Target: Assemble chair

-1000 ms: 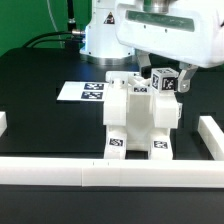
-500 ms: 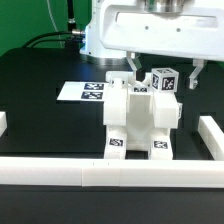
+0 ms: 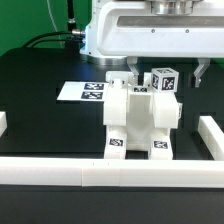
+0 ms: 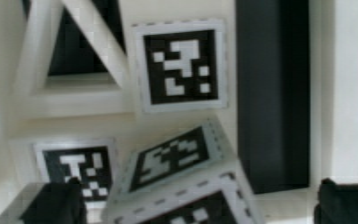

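The chair (image 3: 140,122) stands as joined chunky white pieces just behind the front rail, with marker tags on its feet. A square post (image 3: 165,80) with a tag sticks up at its top, toward the exterior view's right. My gripper (image 3: 165,72) hangs over that post, open, one finger on each side and neither touching it. In the wrist view the post's tagged end (image 4: 179,185) lies between the dark fingertips (image 4: 60,205) of the gripper (image 4: 202,205). Beyond it are an X-braced panel (image 4: 60,60) and a large tag (image 4: 179,65).
The marker board (image 3: 84,92) lies flat behind the chair on the exterior view's left. Low white border rails run along the front (image 3: 110,172), the right (image 3: 211,136) and the left (image 3: 3,123). The robot's base (image 3: 98,40) stands at the back.
The gripper has straightened and shifted over the top post, still open. The chair has not moved.
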Robot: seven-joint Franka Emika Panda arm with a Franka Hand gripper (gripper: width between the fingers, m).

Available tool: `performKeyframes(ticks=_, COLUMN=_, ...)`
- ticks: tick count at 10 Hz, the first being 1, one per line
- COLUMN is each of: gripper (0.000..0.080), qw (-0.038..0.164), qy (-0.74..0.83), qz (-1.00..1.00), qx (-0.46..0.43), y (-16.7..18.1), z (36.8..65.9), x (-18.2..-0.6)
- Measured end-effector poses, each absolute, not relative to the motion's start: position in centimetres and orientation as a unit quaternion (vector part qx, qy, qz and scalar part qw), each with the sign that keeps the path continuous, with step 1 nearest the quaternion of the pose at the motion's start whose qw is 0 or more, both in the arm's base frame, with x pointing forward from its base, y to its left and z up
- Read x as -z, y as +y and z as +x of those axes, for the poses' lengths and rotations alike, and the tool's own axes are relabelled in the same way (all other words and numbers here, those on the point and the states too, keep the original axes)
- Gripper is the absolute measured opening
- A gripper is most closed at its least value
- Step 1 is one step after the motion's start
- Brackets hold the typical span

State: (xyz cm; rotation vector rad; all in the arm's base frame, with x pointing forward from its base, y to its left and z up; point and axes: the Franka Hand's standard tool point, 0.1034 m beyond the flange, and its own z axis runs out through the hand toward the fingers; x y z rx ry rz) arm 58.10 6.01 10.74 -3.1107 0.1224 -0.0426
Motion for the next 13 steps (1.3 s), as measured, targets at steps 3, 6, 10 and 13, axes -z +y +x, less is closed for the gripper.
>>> performKeyframes(ticks=3, gripper=0.0366, qw=0.014, qy=0.023, qz=-1.000, qx=0.014, y=5.96, z=58.11, x=-10.74)
performKeyframes(ticks=6, gripper=0.0268, qw=0.014, qy=0.034, qz=-0.999, qx=0.014, y=5.94, z=58.11, x=-10.74)
performKeyframes(ticks=10, gripper=0.0268, qw=0.016, qy=0.154, qz=-0.988, qx=0.012, y=5.96, z=58.11, x=-10.74)
performKeyframes(ticks=13, gripper=0.0268, qw=0.018, qy=0.237, qz=-0.971, qx=0.010, y=5.98, z=58.11, x=-10.74)
